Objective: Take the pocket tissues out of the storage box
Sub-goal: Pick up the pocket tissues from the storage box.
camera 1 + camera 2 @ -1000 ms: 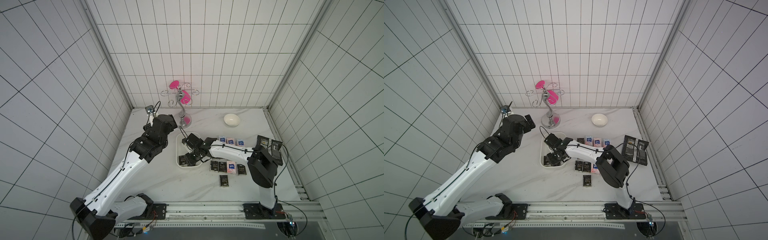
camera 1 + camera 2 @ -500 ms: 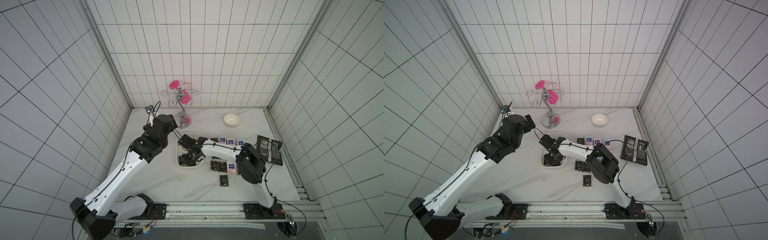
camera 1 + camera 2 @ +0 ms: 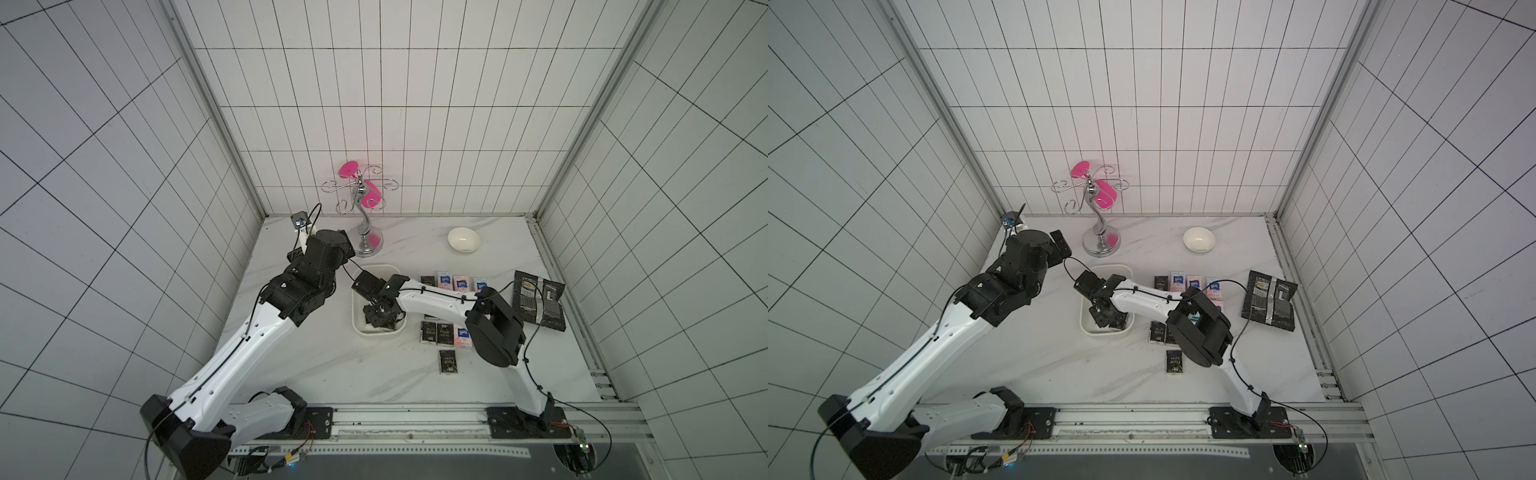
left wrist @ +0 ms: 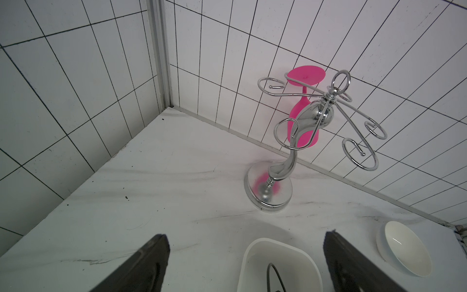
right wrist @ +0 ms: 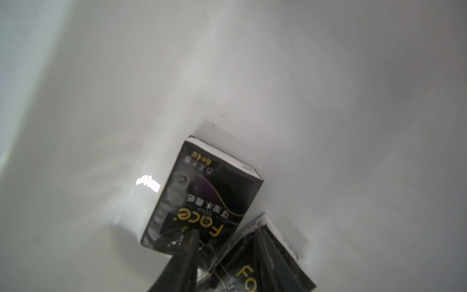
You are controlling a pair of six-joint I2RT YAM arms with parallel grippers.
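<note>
The white storage box (image 3: 355, 328) (image 3: 1086, 324) stands mid-table. My right gripper (image 3: 380, 320) (image 3: 1106, 318) reaches down into its near end. In the right wrist view its fingers stand a little apart (image 5: 227, 230). One tip lies on a black "Face" pack of pocket tissues (image 5: 209, 192), the other on a second black pack (image 5: 235, 268) beside it. I cannot see either pack being clamped. Several more packs, black and pale pink, lie in rows on the table right of the box (image 3: 453, 282) (image 3: 444, 332) (image 3: 1174, 361). My left gripper (image 3: 345, 249) (image 4: 246, 234) hangs open high above the table, left of the box, holding nothing.
A chrome glass rack (image 3: 365, 216) with a pink glass stands at the back, close to the left wrist. A small white bowl (image 3: 463, 240) sits back right. Black foil pouches (image 3: 538, 305) lie at the right edge. The right elbow (image 3: 494, 332) hangs over the laid-out packs.
The right elbow has swung left over the table. Its gripper has moved to the box's near end, down onto the black packs, and its jaws have narrowed. The left arm has not moved.
</note>
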